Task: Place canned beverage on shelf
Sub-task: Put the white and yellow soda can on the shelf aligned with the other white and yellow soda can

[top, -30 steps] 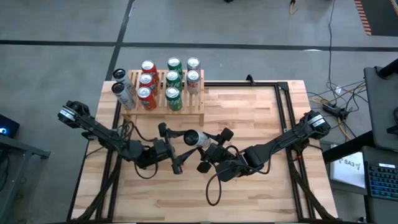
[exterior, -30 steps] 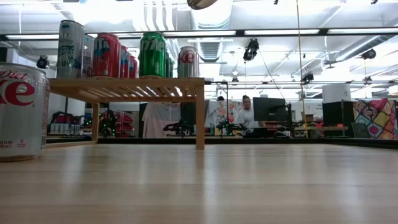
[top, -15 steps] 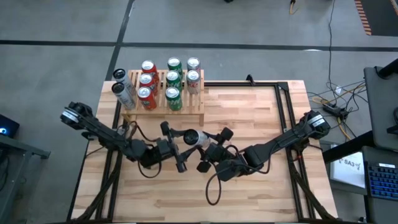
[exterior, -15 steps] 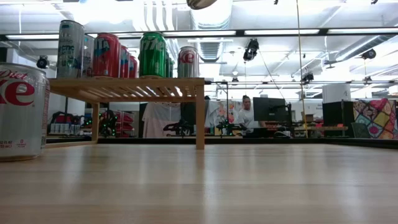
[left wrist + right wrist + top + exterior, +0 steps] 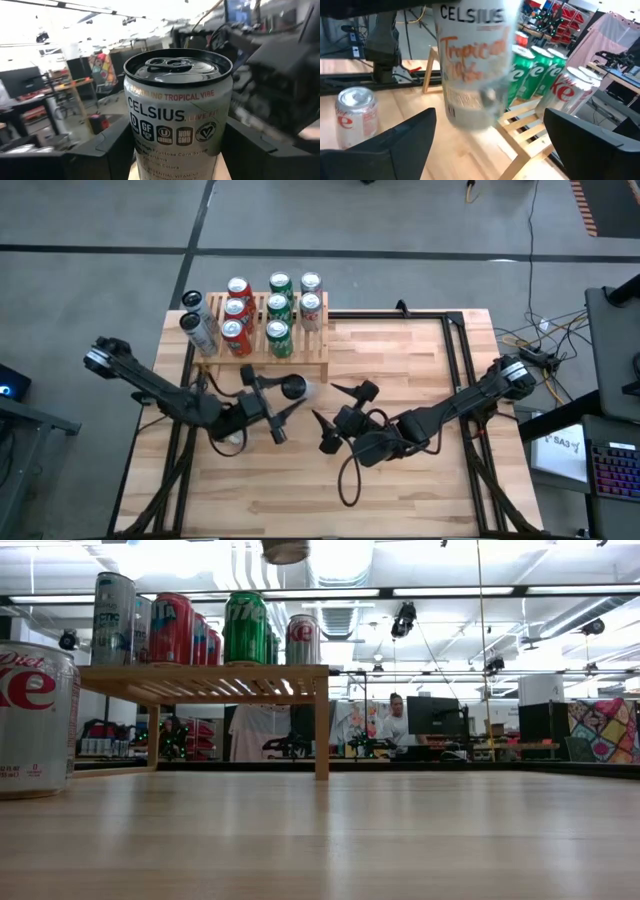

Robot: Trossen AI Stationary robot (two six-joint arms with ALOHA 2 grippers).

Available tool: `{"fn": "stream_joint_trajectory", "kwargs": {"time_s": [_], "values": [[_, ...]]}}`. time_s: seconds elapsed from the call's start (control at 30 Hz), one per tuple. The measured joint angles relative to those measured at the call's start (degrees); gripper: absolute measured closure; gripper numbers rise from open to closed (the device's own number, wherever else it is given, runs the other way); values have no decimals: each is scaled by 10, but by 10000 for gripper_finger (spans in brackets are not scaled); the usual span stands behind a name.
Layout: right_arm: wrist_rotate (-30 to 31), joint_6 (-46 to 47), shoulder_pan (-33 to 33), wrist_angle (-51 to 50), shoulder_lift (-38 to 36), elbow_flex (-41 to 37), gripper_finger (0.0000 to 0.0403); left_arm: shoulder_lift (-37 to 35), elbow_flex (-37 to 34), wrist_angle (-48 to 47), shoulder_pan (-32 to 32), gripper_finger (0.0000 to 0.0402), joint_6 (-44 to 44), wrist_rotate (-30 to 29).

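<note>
L fingers [image 5: 175, 150] grip Celsius can [image 5: 177, 115] (R fingers [image 5: 485, 135] apart).

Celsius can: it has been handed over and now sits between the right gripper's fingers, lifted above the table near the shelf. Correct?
Not quite. The Celsius can sits between the left gripper's fingers, as the left wrist view shows. The right gripper stands open and apart from it in the high view. The can is lifted above the table, near the shelf.
</note>
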Motion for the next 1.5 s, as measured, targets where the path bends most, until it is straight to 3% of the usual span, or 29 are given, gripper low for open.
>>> {"fn": "stream_joint_trajectory", "kwargs": {"time_s": [0.2, 0.43, 0.63, 0.8, 0.97, 1.17, 1.5], "values": [[-4, -37, 0, -1, -27, 1, 44, -110, 0, -197, -1, 176, -28, -10], [-42, -41, -1, 0, -53, 1, 42, -236, 0, -415, -1, 176, -148, -10], [-43, -42, -9, 0, -54, 1, 42, -290, -2, -518, -1, 176, -187, -34], [-56, -43, -23, 0, -54, 1, 42, -310, -3, -547, 1, 176, -181, -54], [-160, -57, -47, -3, -55, 17, 43, -330, -3, -549, 3, 176, -126, -53], [-263, -59, -82, -18, -57, 51, 53, -347, -7, -548, 22, 176, -147, -56], [-272, -65, -120, -20, -57, 56, 60, -337, -57, -547, 55, 171, -222, -56]]}}
